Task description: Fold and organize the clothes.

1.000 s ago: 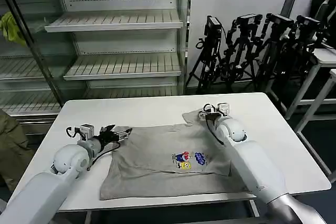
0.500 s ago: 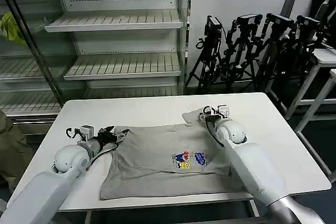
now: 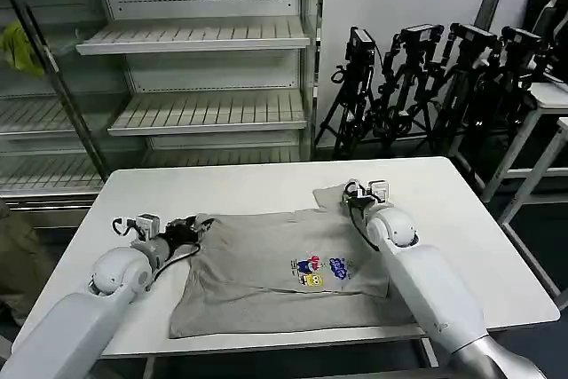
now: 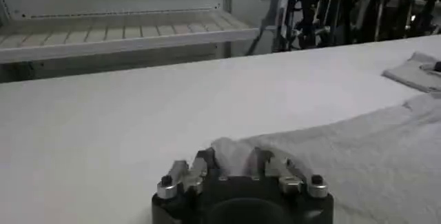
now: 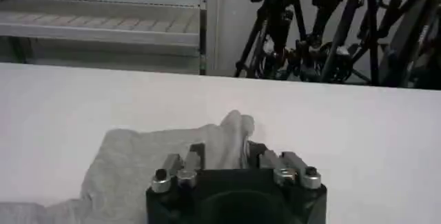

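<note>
While a grey shirt (image 3: pixel 288 268) lies on the white table (image 3: pixel 461 219) | left gripper (image 3: pixel 193 226), right gripper (image 3: pixel 348 194) each closing on a sleeve | empty shelving (image 3: pixel 200 68), tripods (image 3: pixel 426 77) behind.

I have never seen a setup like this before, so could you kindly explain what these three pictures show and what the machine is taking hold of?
This is a two-armed robot standing at a white table. The wide picture comes from a camera on its head, looking down; the other two come from cameras on its wrists, each looking past that arm's own jaws. On the table lies a grey short-sleeved shirt with a small multicoloured chest print. The left gripper is closing on one sleeve, and the right gripper is closing on the other sleeve, both low at the table. Behind the table stand bare metal shelves and a row of black tripods.
</note>
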